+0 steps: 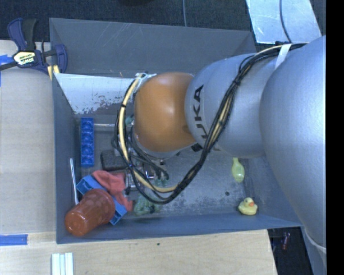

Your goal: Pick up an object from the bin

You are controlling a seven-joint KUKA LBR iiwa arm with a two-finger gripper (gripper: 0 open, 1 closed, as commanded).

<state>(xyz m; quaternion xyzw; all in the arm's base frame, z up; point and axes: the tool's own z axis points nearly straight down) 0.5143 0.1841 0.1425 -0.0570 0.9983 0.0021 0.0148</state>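
- A crumpled pink-red cloth [110, 181] is seen in the lower left part of the grey bin [160, 44]. It lies just beside the gripper [142, 176], on its left in the view, and of the loose things it is the nearest to the gripper.
- Whether the jaws are open or closed cannot be told, as they are hidden under the orange wrist cover [160, 110] and a tangle of black and yellow cables [126, 148].
- No firm long axis is shown by the cloth. Its bulk is spread from upper left to lower right, with a narrow end drawn down towards the bin's lower wall.
- The cloth is soft and rumpled, and dull pink shading to red.
- A flat blue piece [87, 183] is partly covered by the cloth.
- A brown-red cup [89, 213] is laid on its side against the cloth's lower left, in the bin's corner. Its long axis is run from lower left to upper right.
- A small green thing [142, 206], too dim to name, is seen just below the gripper.
- A thin metal rod [73, 179] is set along the left wall.
- A blue studded brick bar [87, 142] is laid above the cloth, lengthwise up the view.
- A yellow duck [247, 206] and a pale yellow-green thing [238, 169] are found at the lower right, well apart from the gripper.
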